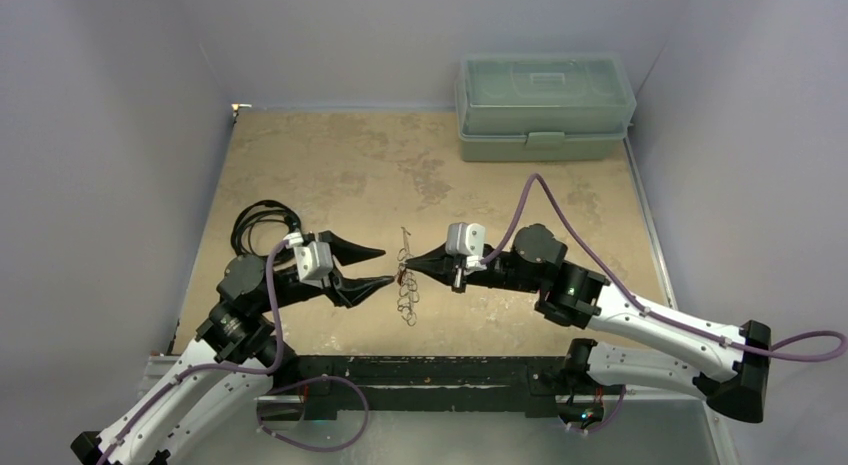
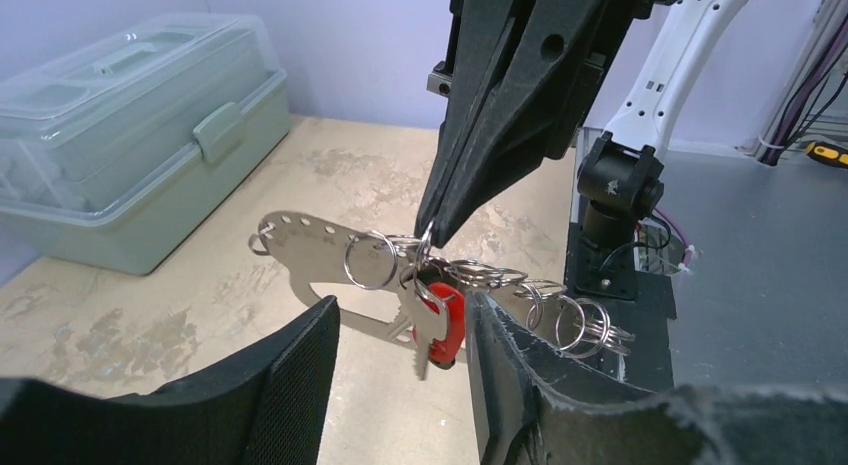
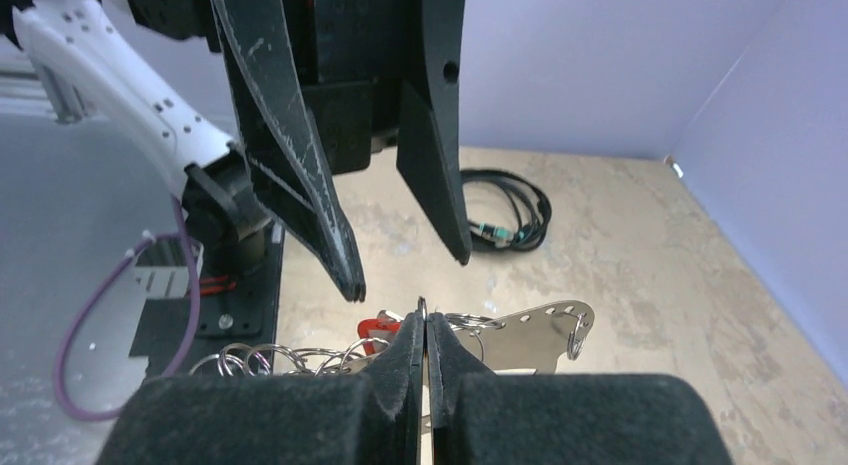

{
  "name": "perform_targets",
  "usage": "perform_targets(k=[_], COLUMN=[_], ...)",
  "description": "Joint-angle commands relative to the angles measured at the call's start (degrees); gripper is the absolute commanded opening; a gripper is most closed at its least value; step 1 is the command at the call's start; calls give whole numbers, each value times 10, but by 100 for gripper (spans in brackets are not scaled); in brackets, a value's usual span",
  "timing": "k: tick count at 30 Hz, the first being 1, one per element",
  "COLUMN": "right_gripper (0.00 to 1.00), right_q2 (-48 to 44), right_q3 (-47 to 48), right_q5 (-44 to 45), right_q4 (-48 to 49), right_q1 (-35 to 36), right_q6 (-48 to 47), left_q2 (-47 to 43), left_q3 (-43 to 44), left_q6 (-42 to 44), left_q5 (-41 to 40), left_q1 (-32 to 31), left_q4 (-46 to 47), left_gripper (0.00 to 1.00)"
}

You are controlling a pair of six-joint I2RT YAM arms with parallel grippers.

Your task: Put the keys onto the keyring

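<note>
When seen from above, shows the keyring point(image 1: 405, 285) at the middle of a tan table point(image 1: 330, 165), caught between two black robot hands. Made up of thin silver wire rings chained together and joined to a flat silver plate point(image 2: 300, 247) pierced with small holes.

On the keyring's right side: the right gripper point(image 1: 410, 267), fingers pressed tightly together and pinching one wire ring at the top of the bunch.

On the keyring's left side: the left gripper point(image 1: 388, 266), fingers partly open, tips just beside the bunch, not closed on anything.

Hanging among the rings, just below the pinched one: the key point(image 2: 448, 327), tiny, with a silver blade and a bright red head. Hard to tell whether already threaded onto a ring or only resting against the plate.

Trailing from the plate on the near side: a string of further rings point(image 2: 575, 323).

Well beyond the keyring, far right on the table: a closed pale green plastic box point(image 1: 545, 105).

Left of the keyring, behind the left gripper: a coiled black cable point(image 1: 262, 223).
</note>
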Motion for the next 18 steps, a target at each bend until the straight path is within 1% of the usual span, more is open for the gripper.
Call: perform_targets(k=[1,6,9,13,16,18], right_gripper=[0,0,0,0,0,0], right_q2=[-22,-32,-30,-27,-23,-18], right_q3=[-18,-58,-69,-82,-88,-84], right_q5=[15,8,13,18,20,29], right_q4=[118,196,232,284,308,304], right_q1=[-1,0,0,0,0,0], right_q6=[34,61,75,92,102,104], left_q2=[0,7,14,21,21,21], left_q3=[15,12,10,11,10,10], left_q6=[-6,-14,-19,-22,-25,-28], left_q5=[1,25,39,45,46,45], left_q1=[-2,-2,-3,-3,-2,-2], left_q4=[15,24,31,31,33,34], left_gripper=[47,40,37,31,31,36])
